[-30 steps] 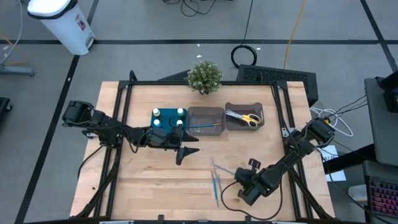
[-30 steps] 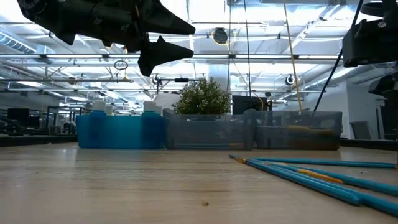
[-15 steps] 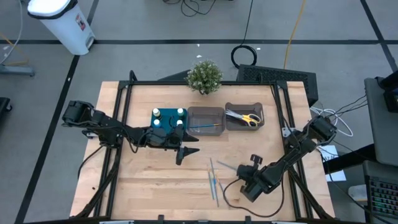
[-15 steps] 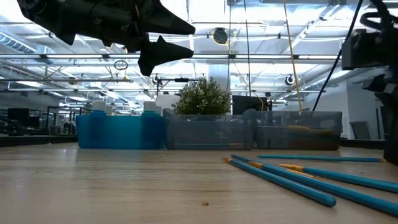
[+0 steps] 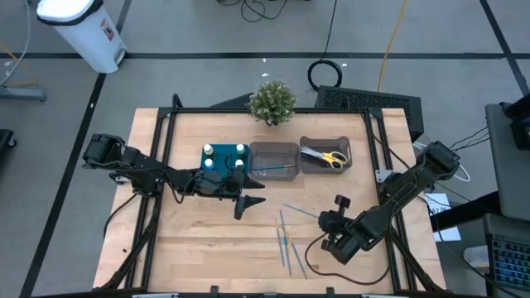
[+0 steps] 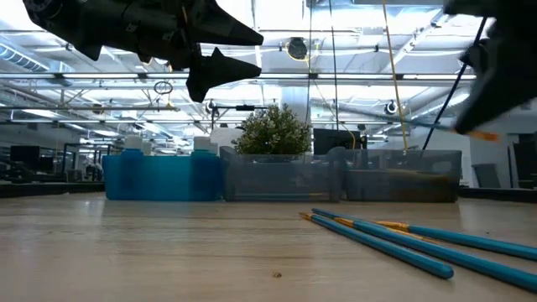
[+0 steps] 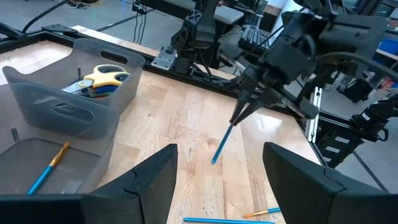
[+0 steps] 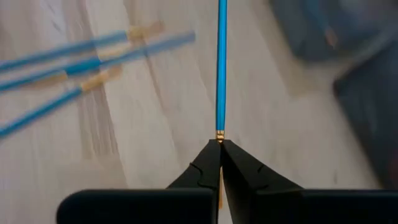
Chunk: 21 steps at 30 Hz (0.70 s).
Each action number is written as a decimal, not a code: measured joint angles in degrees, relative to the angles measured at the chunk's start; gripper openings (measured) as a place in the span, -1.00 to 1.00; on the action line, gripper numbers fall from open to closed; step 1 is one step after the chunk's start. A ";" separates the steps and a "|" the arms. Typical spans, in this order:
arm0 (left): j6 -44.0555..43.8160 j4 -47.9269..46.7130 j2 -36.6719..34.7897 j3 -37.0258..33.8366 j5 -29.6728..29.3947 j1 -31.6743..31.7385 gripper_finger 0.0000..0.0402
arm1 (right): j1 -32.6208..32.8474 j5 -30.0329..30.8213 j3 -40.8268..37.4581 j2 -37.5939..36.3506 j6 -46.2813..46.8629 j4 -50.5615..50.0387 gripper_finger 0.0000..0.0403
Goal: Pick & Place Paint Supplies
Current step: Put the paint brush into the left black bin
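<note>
Brush (image 8: 221, 68) sticks out from the closed right hand (image 8: 220, 144)

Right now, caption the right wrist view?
Right gripper shut on a blue brush, lifted above three more brushes on the table.

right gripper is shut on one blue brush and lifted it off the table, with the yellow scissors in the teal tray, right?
Not quite. The right gripper is shut on a blue brush held off the table, but the yellow scissors lie in the grey bin, not the teal tray. The high view shows this.
</note>
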 joint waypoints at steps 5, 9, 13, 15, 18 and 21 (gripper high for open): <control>-0.02 0.22 1.20 -0.02 0.04 -1.36 0.22 | -1.53 2.32 0.02 -0.09 -8.80 6.57 -1.00; -0.02 0.30 3.29 -0.02 0.22 -2.18 0.22 | -3.15 2.39 0.04 -0.09 -12.73 9.62 -1.00; 2.10 0.24 4.99 0.47 1.06 -2.62 0.22 | -4.27 2.42 0.04 -0.09 -14.97 11.23 -1.00; 4.03 0.30 6.04 1.68 2.08 -2.80 0.22 | -4.61 2.41 0.04 -0.10 -15.88 11.86 -1.00; 7.75 -0.04 7.54 3.86 3.49 -2.82 0.22 | -4.84 2.45 0.07 -0.11 -16.64 12.43 -1.00; 11.45 0.14 9.15 5.95 4.66 -2.86 0.22 | -4.84 2.67 0.09 -0.11 -17.20 12.43 -1.00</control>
